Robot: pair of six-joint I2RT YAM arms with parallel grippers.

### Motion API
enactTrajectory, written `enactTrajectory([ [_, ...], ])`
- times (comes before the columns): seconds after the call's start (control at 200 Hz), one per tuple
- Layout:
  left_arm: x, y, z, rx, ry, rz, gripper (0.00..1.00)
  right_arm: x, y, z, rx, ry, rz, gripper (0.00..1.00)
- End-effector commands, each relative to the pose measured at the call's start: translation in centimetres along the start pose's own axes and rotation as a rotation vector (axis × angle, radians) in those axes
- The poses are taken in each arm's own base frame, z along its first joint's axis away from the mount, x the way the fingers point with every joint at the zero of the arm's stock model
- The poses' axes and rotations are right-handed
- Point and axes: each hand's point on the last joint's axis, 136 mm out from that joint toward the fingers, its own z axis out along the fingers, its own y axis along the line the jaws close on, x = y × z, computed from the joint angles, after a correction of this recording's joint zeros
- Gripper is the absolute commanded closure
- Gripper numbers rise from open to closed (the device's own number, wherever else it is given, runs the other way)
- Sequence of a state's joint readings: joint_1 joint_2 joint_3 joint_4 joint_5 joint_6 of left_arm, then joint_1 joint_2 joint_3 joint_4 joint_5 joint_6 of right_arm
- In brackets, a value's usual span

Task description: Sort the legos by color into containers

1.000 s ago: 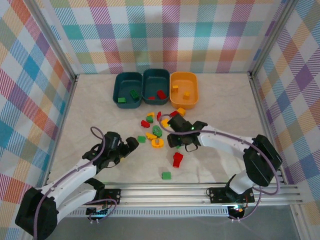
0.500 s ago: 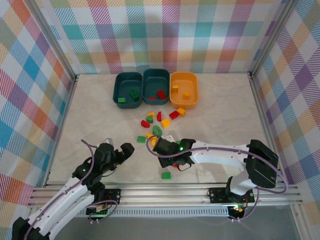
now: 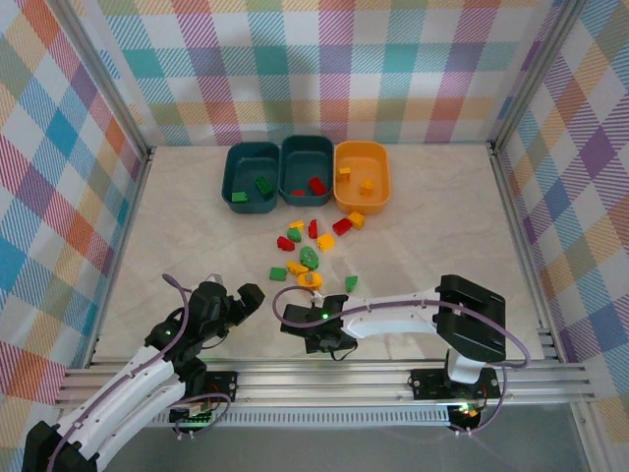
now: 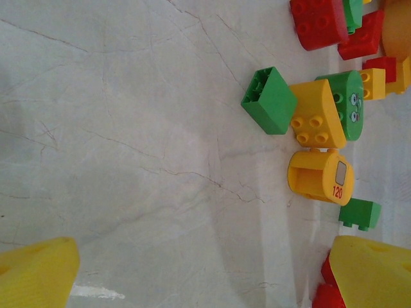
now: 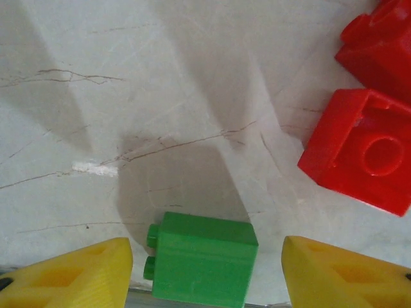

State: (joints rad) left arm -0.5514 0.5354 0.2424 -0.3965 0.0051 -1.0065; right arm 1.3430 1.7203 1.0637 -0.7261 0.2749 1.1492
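Note:
Three tubs stand at the back: a teal tub holding green bricks, a teal tub holding red bricks, and an orange tub holding yellow bricks. Loose legos lie mid-table. My right gripper hangs open low over the near table, its yellow fingers either side of a green brick. Two red bricks lie just right of it. My left gripper is open over bare table, with a green brick, a yellow brick and a round yellow piece ahead of it.
The metal rail runs along the near edge, right in front of the green brick. Plaid walls enclose the marble tabletop on three sides. A small green brick lies apart from the pile, to its right.
My right arm has swung from the brick pile down toward the near edge, and now covers the green and red bricks there. The left gripper drew back, then held still.

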Motion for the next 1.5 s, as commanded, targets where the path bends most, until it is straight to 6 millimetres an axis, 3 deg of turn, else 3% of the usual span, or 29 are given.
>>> enactTrajectory([
  [0.0,0.5,1.1,0.1,-0.03,0.007,0.005,0.0,1.1,-0.3,0.2,0.022,0.056,0.049,0.39],
  [0.17,0.5,1.4,0.0,-0.023,-0.003,-0.002,0.0,2.1,0.2,1.5,0.017,0.11,0.018,0.44],
  [0.34,0.6,1.9,-0.1,-0.015,-0.016,-0.028,0.0,1.7,0.3,1.5,0.034,0.101,-0.03,0.56],
  [0.5,0.1,1.2,-0.6,0.015,-0.035,-0.041,0.0,-0.5,1.1,-1.0,-0.035,-0.009,-0.066,0.68],
  [0.62,-0.7,0.1,-1.5,0.014,-0.053,-0.018,0.0,-4.6,2.5,-4.9,-0.121,-0.125,-0.116,0.69],
  [0.735,-1.5,-1.0,-1.9,0.009,-0.068,0.014,0.0,-10.6,2.7,-8.3,-0.196,-0.241,-0.15,0.69],
  [0.925,-2.4,-1.2,-0.7,-0.056,-0.07,0.02,0.0,-21.1,6.5,-11.0,-0.428,-0.377,-0.274,0.69],
  [1.055,-2.1,-1.2,0.7,-0.084,0.004,0.018,0.0,-28.6,7.6,-10.4,-0.317,-0.549,-0.414,0.7],
  [1.175,-1.3,-1.8,1.7,-0.085,0.096,0.069,0.0,-34.2,8.8,-9.1,-0.408,-0.578,-0.412,0.69],
  [1.355,-1.3,-4.1,1.5,-0.006,0.124,0.104,0.0,-38.9,10.5,-5.1,-0.45,-0.506,-0.404,0.69],
  [1.495,-1.7,-4.4,1.4,-0.01,0.118,0.124,0.0,-41.2,10.4,-1.9,-0.48,-0.467,-0.348,0.68],
])
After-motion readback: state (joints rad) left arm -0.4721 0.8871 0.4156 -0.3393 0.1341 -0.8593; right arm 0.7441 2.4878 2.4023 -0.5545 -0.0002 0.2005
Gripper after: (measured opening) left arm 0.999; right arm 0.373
